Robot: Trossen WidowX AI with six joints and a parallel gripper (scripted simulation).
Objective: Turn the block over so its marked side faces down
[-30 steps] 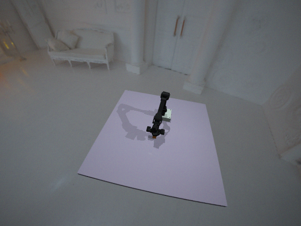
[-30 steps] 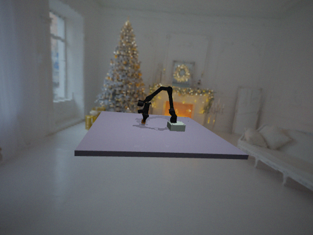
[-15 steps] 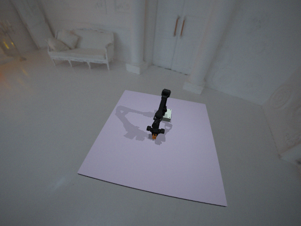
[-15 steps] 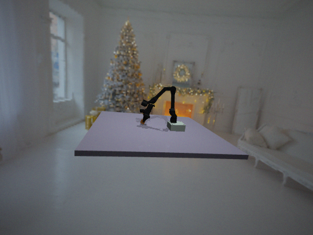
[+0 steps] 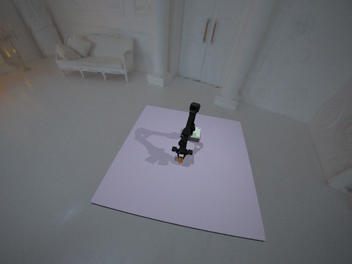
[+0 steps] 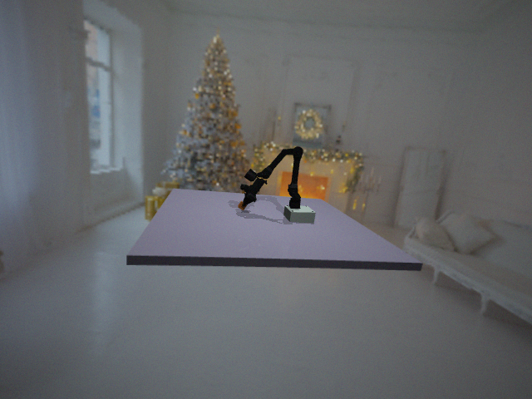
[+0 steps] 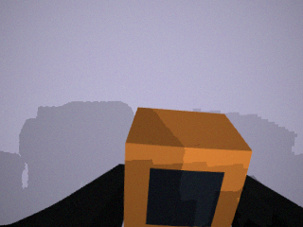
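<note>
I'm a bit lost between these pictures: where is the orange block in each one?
Top view: the orange block is a small patch just below centre, at the gripper's tip.
Exterior view: a tiny spot left of centre, at the low end of the arm.
Wrist view: large, lower middle, its dark square mark facing the camera, between the black fingers.
Shared landmark: the lilac table top.
</note>
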